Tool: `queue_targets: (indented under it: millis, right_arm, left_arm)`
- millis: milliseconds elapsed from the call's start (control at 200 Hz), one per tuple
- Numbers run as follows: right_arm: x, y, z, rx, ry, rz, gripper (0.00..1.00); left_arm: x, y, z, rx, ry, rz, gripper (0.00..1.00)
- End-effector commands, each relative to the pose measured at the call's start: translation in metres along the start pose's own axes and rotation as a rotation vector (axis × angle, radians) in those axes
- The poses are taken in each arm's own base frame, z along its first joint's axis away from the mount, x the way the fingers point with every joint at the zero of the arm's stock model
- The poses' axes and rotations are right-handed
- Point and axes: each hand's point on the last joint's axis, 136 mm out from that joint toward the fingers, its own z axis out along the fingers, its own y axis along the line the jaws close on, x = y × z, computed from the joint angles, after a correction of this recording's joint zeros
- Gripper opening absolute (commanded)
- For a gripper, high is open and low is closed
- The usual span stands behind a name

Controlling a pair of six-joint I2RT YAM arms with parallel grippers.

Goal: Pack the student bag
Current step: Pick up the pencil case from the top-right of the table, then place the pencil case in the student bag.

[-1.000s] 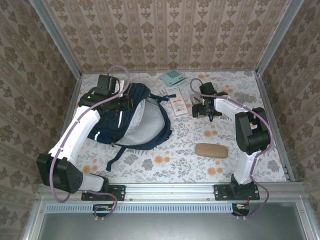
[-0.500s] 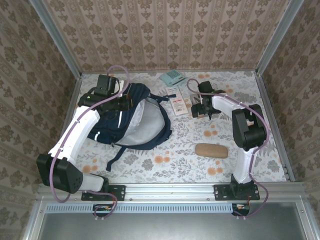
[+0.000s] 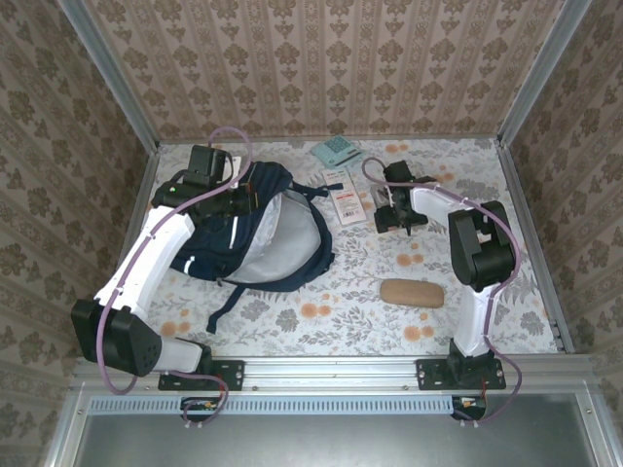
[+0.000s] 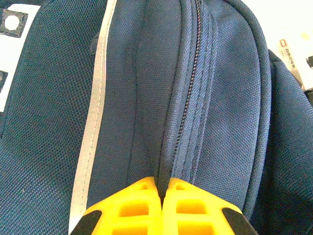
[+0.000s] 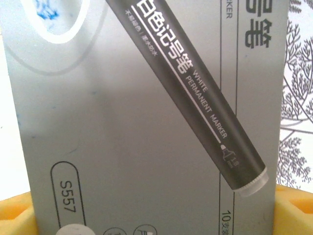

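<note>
**Bag held open, nothing packed yet**

The student bag (image 3: 255, 232) lies on the left half of the floral table (image 3: 321, 321). Its mouth gapes so that the grey lining shows, and as far as we can see that lining is bare. The left gripper (image 4: 164, 188) sits at the bag's far upper edge, jaws closed tight on a fold of navy fabric beside the zip. We judge that this grip props the opening up. So the readying is done and the packing proper is not.

Four things lie outside the bag, all to its right:
- a teal calculator (image 3: 336, 151) beyond its far corner
- a flat card pack (image 3: 343, 195) just beside its top
- a grey marker box (image 5: 122, 147) past the card pack
- a brown case (image 3: 412, 292) well apart from it, toward the near side

The right gripper (image 3: 393, 208) is down over the marker box, jaws wide with one finger at each side of it. We cannot tell whether they press on it. We judge the first pick to be in hand, and every item has yet to go in.
</note>
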Motion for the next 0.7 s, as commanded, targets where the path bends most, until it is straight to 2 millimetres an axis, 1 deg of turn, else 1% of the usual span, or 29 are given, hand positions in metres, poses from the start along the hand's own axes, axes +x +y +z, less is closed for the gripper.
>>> queue_targets:
  millis: [0, 175, 335, 410, 505, 695]
  right_arm:
    - [-0.01, 0.001, -0.034, 0.009, -0.081, 0.01, 0.86]
    - [-0.011, 0.026, -0.073, -0.029, -0.156, -0.028, 0.83]
    - [-0.009, 0.061, -0.112, -0.075, -0.218, -0.089, 0.82]
    - [-0.008, 0.085, -0.127, -0.119, -0.247, -0.11, 0.82]
    - [-0.006, 0.117, -0.141, -0.183, -0.267, -0.12, 0.82]
    - [-0.006, 0.188, -0.153, -0.308, -0.265, -0.155, 0.83]
  left_arm:
    - [-0.018, -0.01, -0.02, 0.044, -0.092, 0.022, 0.02]
    - [-0.022, -0.011, -0.021, 0.046, -0.1, 0.021, 0.02]
    - [-0.028, -0.012, -0.023, 0.049, -0.119, 0.009, 0.02]
    - [-0.032, -0.013, -0.024, 0.056, -0.131, 0.003, 0.02]
    - [-0.036, -0.016, -0.024, 0.073, -0.139, -0.004, 0.02]
    - [-0.044, -0.022, -0.025, 0.097, -0.151, -0.007, 0.02]
